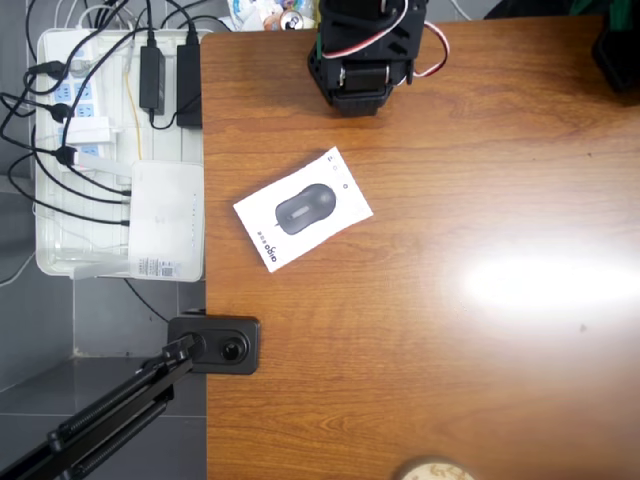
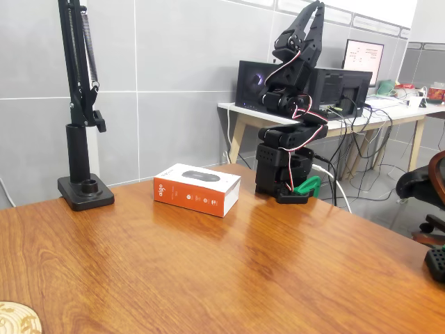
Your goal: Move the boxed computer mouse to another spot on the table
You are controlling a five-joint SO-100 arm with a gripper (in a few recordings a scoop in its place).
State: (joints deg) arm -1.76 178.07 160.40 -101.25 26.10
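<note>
The boxed computer mouse (image 1: 303, 209) is found lying flat on the table (image 1: 450, 330), turned at a slant in the overhead view, a bit below the arm's base (image 1: 355, 70) and not far from the table's left edge. It's a flat white rectangular carton with a dark grey, rounded mouse printed on top and small grey lettering at one end. In the fixed view the box (image 2: 197, 188) is seen with a matte orange-red side panel facing the camera, with tiny white icons on it.

The tabletop is brown wood grain with a glossy finish, so a big patch of glare is picked up on the right in the overhead view.

The arm is black plastic, blocky, with red and white wires looped around it. It's folded up tall, and the gripper (image 2: 311, 15) is pointed up, well above the box. The claw seems to be closed with nothing gripped in it.

A black lamp-style stand (image 2: 82, 104) with a spring is clamped at the table's edge, left of the box.
</note>
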